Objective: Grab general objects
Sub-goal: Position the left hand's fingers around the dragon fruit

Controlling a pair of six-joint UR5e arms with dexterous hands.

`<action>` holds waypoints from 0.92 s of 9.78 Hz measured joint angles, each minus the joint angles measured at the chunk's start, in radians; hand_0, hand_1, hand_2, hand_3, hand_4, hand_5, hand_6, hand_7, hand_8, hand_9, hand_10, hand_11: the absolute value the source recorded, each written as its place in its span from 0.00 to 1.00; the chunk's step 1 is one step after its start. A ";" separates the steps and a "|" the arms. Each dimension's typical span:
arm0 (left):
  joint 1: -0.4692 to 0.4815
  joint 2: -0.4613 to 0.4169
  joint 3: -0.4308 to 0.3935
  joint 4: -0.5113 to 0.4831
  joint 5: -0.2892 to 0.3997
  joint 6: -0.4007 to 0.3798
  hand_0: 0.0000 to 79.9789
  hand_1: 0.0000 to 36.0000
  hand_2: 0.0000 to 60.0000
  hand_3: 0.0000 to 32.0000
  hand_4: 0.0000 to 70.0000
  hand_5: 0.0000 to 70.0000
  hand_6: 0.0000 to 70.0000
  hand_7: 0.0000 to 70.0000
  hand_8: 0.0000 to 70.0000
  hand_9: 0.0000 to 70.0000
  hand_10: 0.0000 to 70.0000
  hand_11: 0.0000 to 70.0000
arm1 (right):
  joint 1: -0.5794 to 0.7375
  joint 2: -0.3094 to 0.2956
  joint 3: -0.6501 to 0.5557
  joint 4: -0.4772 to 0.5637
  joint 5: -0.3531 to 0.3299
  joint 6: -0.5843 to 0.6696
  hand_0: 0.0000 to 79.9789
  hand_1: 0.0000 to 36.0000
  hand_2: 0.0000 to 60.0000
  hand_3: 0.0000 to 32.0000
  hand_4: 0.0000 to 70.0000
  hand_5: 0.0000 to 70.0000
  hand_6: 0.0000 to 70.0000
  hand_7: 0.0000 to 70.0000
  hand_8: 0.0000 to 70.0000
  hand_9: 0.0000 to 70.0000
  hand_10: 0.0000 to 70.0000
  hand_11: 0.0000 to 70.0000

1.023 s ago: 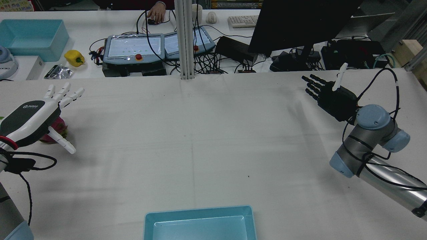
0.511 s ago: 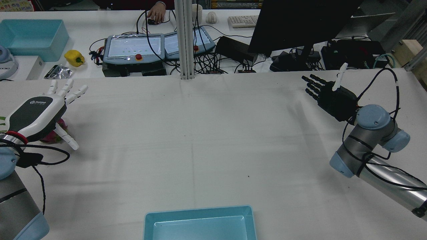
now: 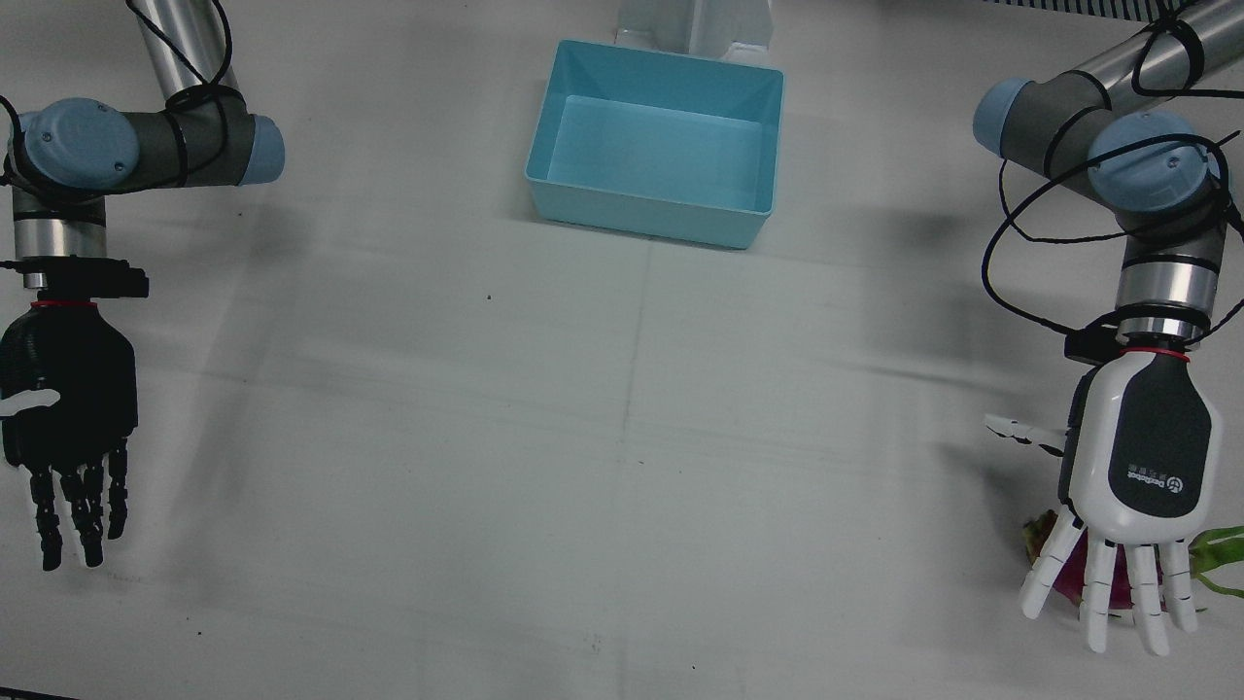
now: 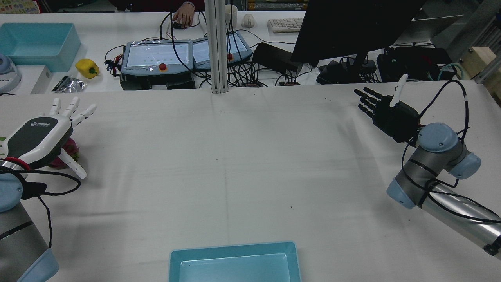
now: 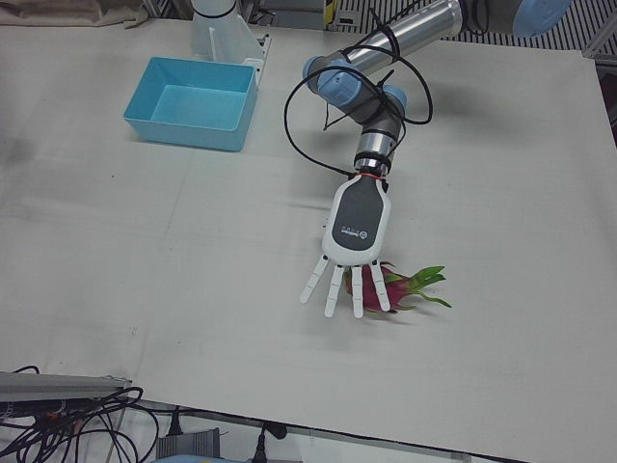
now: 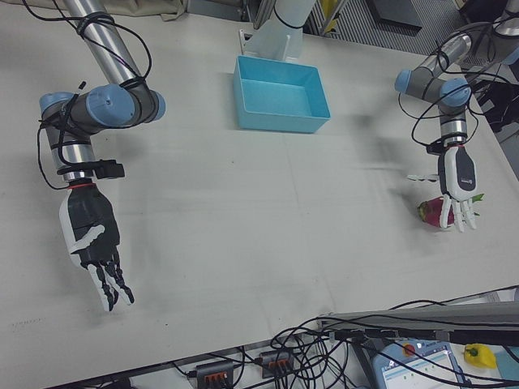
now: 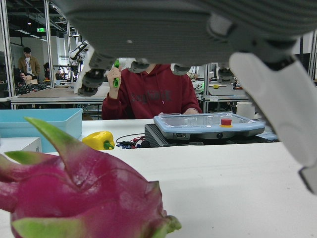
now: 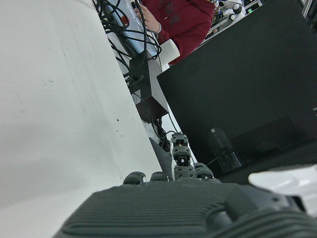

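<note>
The left robot hand [image 5: 355, 231], white with a dark back, hovers palm down over a dragon fruit [image 5: 397, 287] that lies on the white tabletop [image 3: 622, 437] near its outer edge on the robot's left side. Its fingers [image 3: 1096, 583] are stretched out and spread above the fruit, and the thumb sticks out sideways, so the hand is released and grasps nothing. In the left hand view the fruit [image 7: 84, 198] fills the lower left, pink with green-tipped scales, resting on the tabletop with clear space between it and the palm above. In the left-front view the fruit's green leaves poke out to the side past the fingertips, while most of its pink body is hidden under the hand. The right robot hand [image 3: 66, 413], black with a white thumb, hangs well apart on the other side of the tabletop, its fingers [image 4: 366, 98] straight and spread, also released and empty. A light blue bin [image 3: 656, 141] stands on the tabletop between the 2 arms, close to their pedestals, far from both hands. Beyond the tabletop, on a second desk, sit a yellow pepper [image 4: 87, 67], another blue bin [image 4: 37, 45], and a control tablet [image 4: 156, 58] with a red button; a person in a red hoodie [image 7: 151, 94] sits behind it.
</note>
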 measured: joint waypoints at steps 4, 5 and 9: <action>-0.002 0.002 0.039 -0.031 0.000 -0.001 0.58 0.10 0.00 0.93 0.00 0.00 0.00 0.00 0.00 0.00 0.00 0.00 | 0.000 0.000 0.000 0.000 0.000 0.000 0.00 0.00 0.00 0.00 0.00 0.00 0.00 0.00 0.00 0.00 0.00 0.00; -0.002 0.001 0.060 -0.051 0.001 -0.001 0.58 0.08 0.00 0.91 0.00 0.00 0.00 0.00 0.00 0.00 0.00 0.00 | 0.000 0.000 0.000 0.000 0.000 0.000 0.00 0.00 0.00 0.00 0.00 0.00 0.00 0.00 0.00 0.00 0.00 0.00; -0.009 0.001 0.101 -0.103 0.002 -0.002 0.59 0.15 0.00 0.86 0.00 0.00 0.00 0.00 0.00 0.00 0.00 0.00 | 0.000 0.000 0.000 0.000 0.000 0.000 0.00 0.00 0.00 0.00 0.00 0.00 0.00 0.00 0.00 0.00 0.00 0.00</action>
